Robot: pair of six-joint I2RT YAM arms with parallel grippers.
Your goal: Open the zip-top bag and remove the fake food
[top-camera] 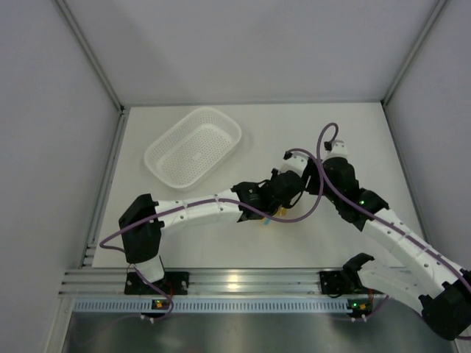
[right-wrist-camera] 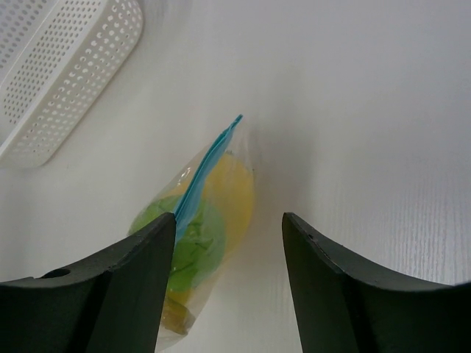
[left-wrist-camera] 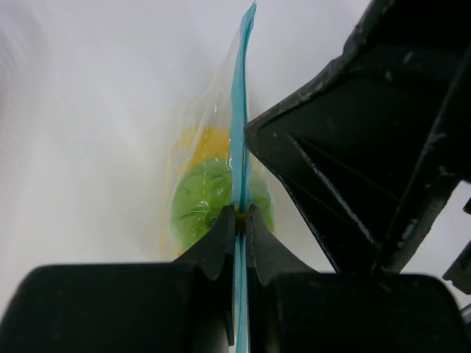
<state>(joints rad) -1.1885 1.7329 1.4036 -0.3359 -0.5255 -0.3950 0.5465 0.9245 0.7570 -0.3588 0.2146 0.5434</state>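
Two arms meet near the middle of the top view: the left arm (top-camera: pixel 199 208) reaches in from the lower left, the right arm (top-camera: pixel 397 232) from the lower right. Only a scrap of the zip-top bag (top-camera: pixel 268 218) shows under their wrists. The white basket (top-camera: pixel 195 145) sits apart at upper left.

In the left wrist view, the left gripper (left-wrist-camera: pixel 240 213) is pinched tight on the blue zip strip (left-wrist-camera: pixel 237 132), bottom centre. The fake food hangs beyond it, with a green fruit (left-wrist-camera: pixel 200 200) nearest and a yellow fruit (left-wrist-camera: pixel 210 143) behind.

In the right wrist view, the right gripper (right-wrist-camera: pixel 229 220) gapes wide and holds nothing. Its left-of-frame finger (right-wrist-camera: pixel 140 279) just touches the strip, and the bag lies between the jaws, lower left of centre.

The bag looks light, soft and slippery, and the strip is probably its only firm part. A hold on one lip just beside the strip seems best.
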